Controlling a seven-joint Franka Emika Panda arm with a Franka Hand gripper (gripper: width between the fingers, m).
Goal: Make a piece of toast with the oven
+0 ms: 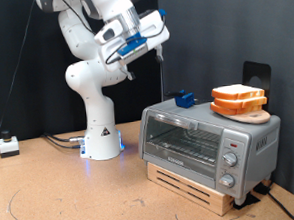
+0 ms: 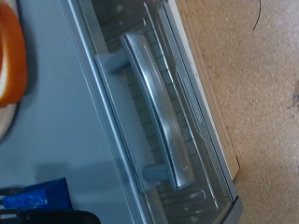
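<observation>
The silver toaster oven [image 1: 194, 139] stands on the table at the exterior view's right, its glass door closed. On its top a round wooden board [image 1: 249, 113] bears three stacked bread slices [image 1: 237, 92] with golden crusts. My gripper [image 1: 158, 51] hangs high above the oven's end nearer the exterior view's left, holding nothing that I can see. The wrist view looks down on the oven's door and its grey bar handle [image 2: 157, 119]; an orange crust edge [image 2: 9, 56] shows at the border. My fingers do not show there.
A small blue object [image 1: 183, 99] lies on the oven's top, also seen in the wrist view [image 2: 37, 200]. The oven rests on a wooden slat base [image 1: 192, 182]. Two knobs [image 1: 229, 158] are on its front. A small box with cables [image 1: 7, 147] sits at the exterior view's left.
</observation>
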